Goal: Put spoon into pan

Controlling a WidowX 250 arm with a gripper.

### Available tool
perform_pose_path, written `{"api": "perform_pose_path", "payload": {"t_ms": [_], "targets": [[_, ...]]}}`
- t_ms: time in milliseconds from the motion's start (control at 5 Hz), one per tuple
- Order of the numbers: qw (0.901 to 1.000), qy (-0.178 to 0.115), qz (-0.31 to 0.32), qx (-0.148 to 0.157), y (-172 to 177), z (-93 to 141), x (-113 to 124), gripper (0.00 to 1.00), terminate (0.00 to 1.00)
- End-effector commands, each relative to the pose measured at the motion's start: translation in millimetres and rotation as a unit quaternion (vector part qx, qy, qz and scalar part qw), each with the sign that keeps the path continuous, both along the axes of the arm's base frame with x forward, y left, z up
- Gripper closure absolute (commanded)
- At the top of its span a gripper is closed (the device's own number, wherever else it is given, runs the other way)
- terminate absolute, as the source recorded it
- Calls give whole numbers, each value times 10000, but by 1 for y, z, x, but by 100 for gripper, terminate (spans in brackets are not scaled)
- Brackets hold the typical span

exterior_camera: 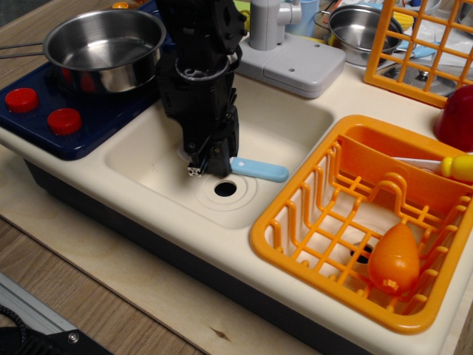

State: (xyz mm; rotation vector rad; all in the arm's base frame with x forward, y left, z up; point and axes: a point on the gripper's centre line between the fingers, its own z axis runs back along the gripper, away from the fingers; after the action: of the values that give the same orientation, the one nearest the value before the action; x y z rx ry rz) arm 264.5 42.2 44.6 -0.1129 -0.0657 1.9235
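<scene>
Fingers [208, 167] clenched on spoon [255, 169] near its bowl, blue handle sticking out, over sink [288, 129]

Pan [105, 46] on the stove [44, 126] at back left of the counter [89, 288], sink [295, 126] just right of it. In the sink: spoon [257, 169] behind the drain [225, 188], end effector [207, 164] over, perhaps gripping, its left end. Rack [295, 244] right of the sink, pot [362, 29] behind.
</scene>
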Motion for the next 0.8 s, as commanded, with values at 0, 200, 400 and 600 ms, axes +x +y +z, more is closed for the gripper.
{"api": "perform_pose_path", "payload": {"t_ms": [0,200,400,600], "targets": [[9998,29,194,-69,4,6,-1,100,0],[9994,73,327,83,-7,20,-5,100,0],[9984,70,510,239,-13,37,-13,100,0],[9942,222,871,585,-30,70,-39,100,0]]}}
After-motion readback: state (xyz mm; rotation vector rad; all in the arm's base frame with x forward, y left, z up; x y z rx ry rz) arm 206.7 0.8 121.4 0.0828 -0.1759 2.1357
